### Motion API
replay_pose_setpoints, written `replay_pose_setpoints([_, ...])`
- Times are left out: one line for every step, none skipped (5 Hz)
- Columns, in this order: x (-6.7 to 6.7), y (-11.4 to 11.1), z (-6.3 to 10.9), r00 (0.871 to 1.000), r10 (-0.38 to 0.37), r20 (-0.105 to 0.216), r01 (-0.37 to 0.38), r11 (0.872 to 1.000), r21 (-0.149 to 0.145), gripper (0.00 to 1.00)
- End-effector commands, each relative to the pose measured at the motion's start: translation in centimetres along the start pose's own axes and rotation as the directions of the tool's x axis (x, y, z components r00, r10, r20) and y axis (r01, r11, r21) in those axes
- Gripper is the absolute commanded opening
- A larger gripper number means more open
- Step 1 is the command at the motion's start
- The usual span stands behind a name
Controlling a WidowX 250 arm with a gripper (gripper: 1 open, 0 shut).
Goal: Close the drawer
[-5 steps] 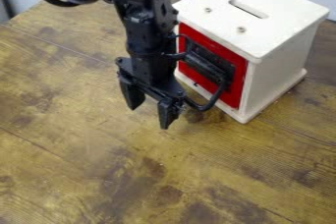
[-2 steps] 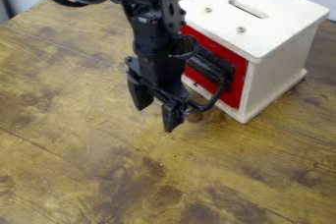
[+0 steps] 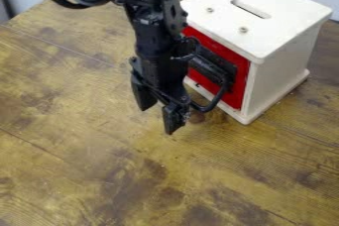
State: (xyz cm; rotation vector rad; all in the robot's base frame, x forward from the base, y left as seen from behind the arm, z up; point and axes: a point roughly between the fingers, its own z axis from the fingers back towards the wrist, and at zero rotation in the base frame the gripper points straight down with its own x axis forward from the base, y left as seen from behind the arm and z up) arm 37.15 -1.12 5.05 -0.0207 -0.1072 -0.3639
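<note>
The black robot arm (image 3: 153, 32) reached down from the top left, its pincer (image 3: 158, 103) spread wide above the brown wooden worktop (image 3: 79, 141), just in front of the cream box (image 3: 272, 47). The red drawer (image 3: 233, 95) was in the side of the box that faced the pincer, below the slotted top, and partly hidden behind the arm; whether the two touched could not be told from this angle.
</note>
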Motion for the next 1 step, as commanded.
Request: replay_pose_setpoints([1.06, -0.24, 1.34, 0.999, 0.007, 0.047, -0.008, 1.000, 0.024, 1.00])
